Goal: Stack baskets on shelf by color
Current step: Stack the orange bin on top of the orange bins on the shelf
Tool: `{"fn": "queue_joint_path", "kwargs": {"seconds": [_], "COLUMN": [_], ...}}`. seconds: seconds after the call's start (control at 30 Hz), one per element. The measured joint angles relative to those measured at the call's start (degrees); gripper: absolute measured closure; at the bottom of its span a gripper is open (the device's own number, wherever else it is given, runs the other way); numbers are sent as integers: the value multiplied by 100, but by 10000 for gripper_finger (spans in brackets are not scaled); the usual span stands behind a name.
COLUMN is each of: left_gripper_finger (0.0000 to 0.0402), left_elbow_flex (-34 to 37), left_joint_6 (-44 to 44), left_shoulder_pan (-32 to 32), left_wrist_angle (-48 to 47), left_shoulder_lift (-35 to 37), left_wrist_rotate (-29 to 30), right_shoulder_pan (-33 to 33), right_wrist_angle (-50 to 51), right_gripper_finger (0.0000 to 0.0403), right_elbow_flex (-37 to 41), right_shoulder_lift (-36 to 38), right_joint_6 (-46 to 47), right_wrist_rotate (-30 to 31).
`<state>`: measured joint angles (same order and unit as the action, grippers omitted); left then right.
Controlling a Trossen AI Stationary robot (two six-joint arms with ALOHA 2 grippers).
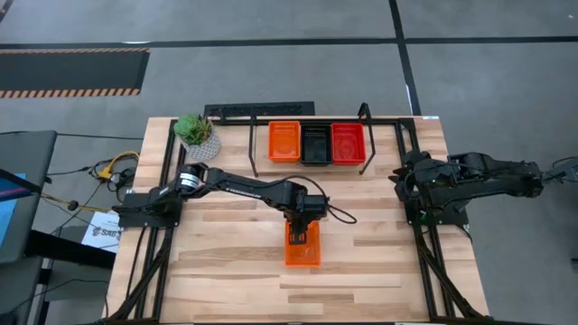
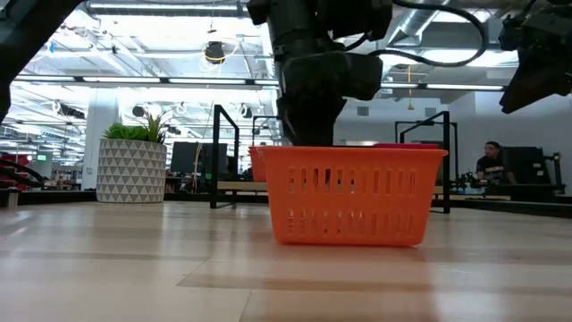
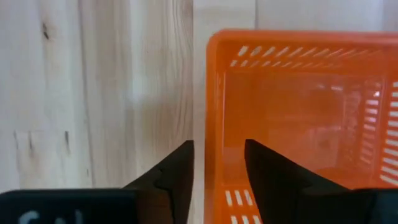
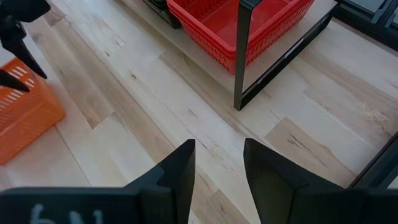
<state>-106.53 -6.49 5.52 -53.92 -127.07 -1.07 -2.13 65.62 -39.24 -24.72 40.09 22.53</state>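
Jaws of the left gripper (image 3: pixel 219 171) stand apart astride one wall of the lone orange basket (image 1: pixel 302 247) — one finger inside, one outside, seemingly to pinch it for the shelf (image 1: pixel 316 167) — while the right gripper (image 4: pixel 219 165), also open, waits aside.

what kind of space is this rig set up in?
Most likely an open-plan robotics lab or industrial workspace. The low view shows exposed ceiling ducts and lights and a person seated at a desk beyond the wooden table. The high view shows grey concrete floor with hazard-striped tape.
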Motion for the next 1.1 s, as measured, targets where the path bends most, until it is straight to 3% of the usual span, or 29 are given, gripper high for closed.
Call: {"fn": "queue_joint_path", "kwargs": {"seconds": [0.4,0.7,1.1], "left_gripper_finger": [394,401,401], "left_elbow_flex": [-9,-403,-2499], "left_joint_6": [-66,-14,988], "left_shoulder_pan": [-3,-64,-786], "left_wrist_angle": [122,-257,-2630], "left_shoulder_lift": [-146,-146,-140], "left_wrist_rotate": [-67,-369,-275], "right_shoulder_pan": [2,2,2], "right_wrist_angle": [0,0,-6], "right_gripper_finger": [243,243,243], "right_elbow_flex": [0,0,0], "right_shoulder_lift": [1,1,1], "right_joint_6": [0,0,42], "right_wrist_rotate": [-1,-1,6]}}
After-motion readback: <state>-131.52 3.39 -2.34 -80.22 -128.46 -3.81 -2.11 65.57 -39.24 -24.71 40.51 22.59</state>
